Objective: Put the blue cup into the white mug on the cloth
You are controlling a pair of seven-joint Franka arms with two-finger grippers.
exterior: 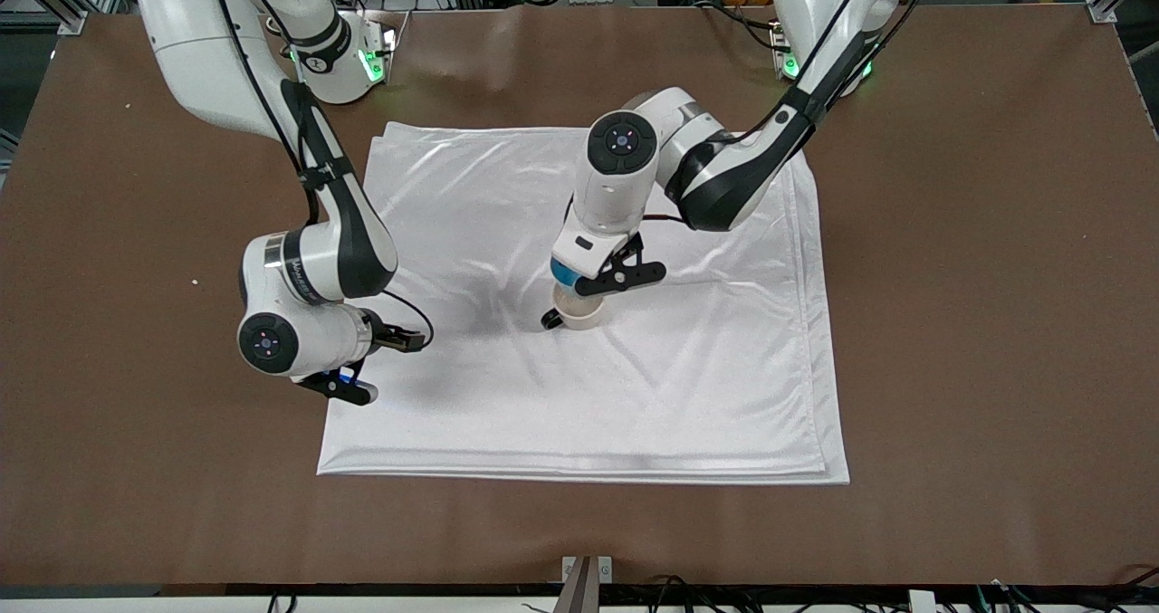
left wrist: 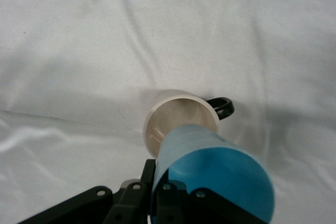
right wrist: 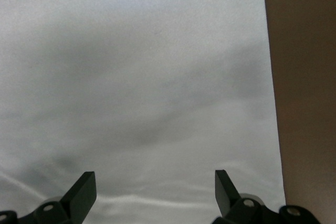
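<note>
My left gripper (exterior: 570, 289) squeezes the blue cup (left wrist: 212, 169) by its wall, right above the white mug (left wrist: 181, 121). It looks light and slippery. My right gripper (right wrist: 155, 190) moves open over the cloth (exterior: 688, 387).

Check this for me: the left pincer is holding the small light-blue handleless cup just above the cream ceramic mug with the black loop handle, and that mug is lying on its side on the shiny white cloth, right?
One detail is wrong: the cream ceramic mug stands upright on the shiny white cloth, mouth up, as the left wrist view shows. The left pincer does hold the small light-blue handleless cup just above it.
</note>
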